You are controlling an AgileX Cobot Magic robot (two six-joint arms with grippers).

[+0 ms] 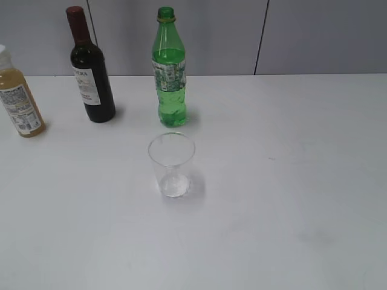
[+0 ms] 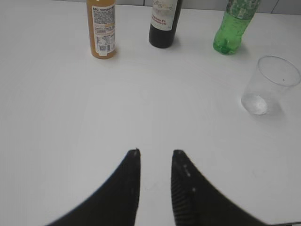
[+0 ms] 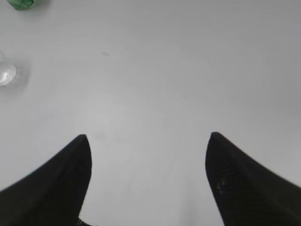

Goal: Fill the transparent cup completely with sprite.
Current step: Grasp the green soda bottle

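The transparent cup [image 1: 172, 164] stands upright and empty near the middle of the white table. It also shows in the left wrist view [image 2: 268, 86] and, cut off, at the left edge of the right wrist view [image 3: 6, 73]. The green sprite bottle [image 1: 169, 69] stands capped just behind it, and its base shows in the left wrist view [image 2: 233, 28]. My left gripper [image 2: 155, 153] is open with a narrow gap, empty, over bare table left of the cup. My right gripper [image 3: 148, 136] is wide open and empty, right of the cup. Neither gripper shows in the exterior view.
A dark wine bottle [image 1: 91, 69] with a red cap stands left of the sprite bottle. A yellowish juice bottle [image 1: 18, 96] stands at the far left edge. A grey wall runs behind the table.
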